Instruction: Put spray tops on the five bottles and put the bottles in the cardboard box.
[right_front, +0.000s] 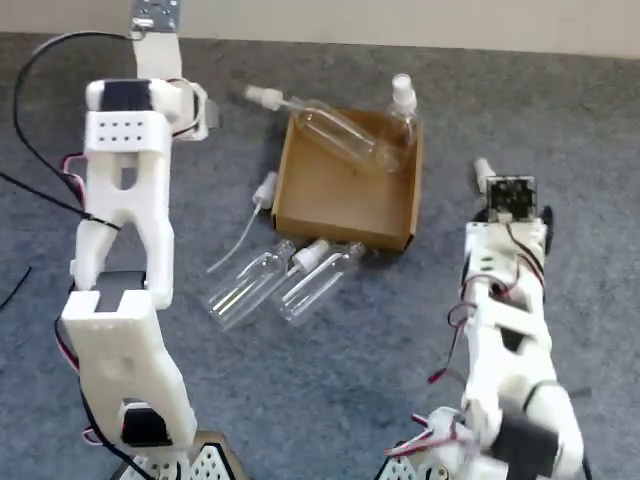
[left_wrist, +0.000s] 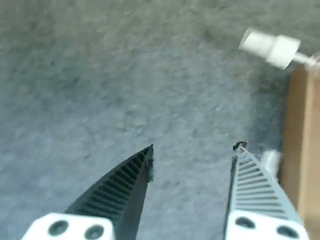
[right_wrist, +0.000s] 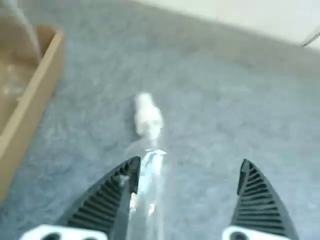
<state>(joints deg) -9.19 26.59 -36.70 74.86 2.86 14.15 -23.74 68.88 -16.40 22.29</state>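
On the carpet (right_front: 400, 330) beside the box (right_front: 330, 195), on the right arm's side, a capped bottle (right_wrist: 149, 155) is seen lying under the right gripper (right_wrist: 190, 164). Its jaws are partly open and nothing is held. The bottle sits off-centre, just beside one finger (right_wrist: 107, 197) rather than midway, so the grab looks lined up only roughly imo.

For a clean pick, the wrist should probably be nudged sideways until the body is centred between the jaws. The squeeze is best taken on the clear body, not the white top. A slick round bottle could easily be rolled off or popped out if it's pinched at the edge. It should then be lifted high enough that the box wall is cleared.

The left gripper (left_wrist: 195, 147) is partly open and empty too, held over carpet on the other side of the box.

A slanted bottle (right_front: 345, 135) is laid across the far rim with its top poking out, and a corner bottle (right_front: 402, 108) stands at the far corner. A front pair (right_front: 285, 285) lies just outside the near wall, and whether those are capped can't be told. A loose top (right_front: 262, 192) with its tube lies close by
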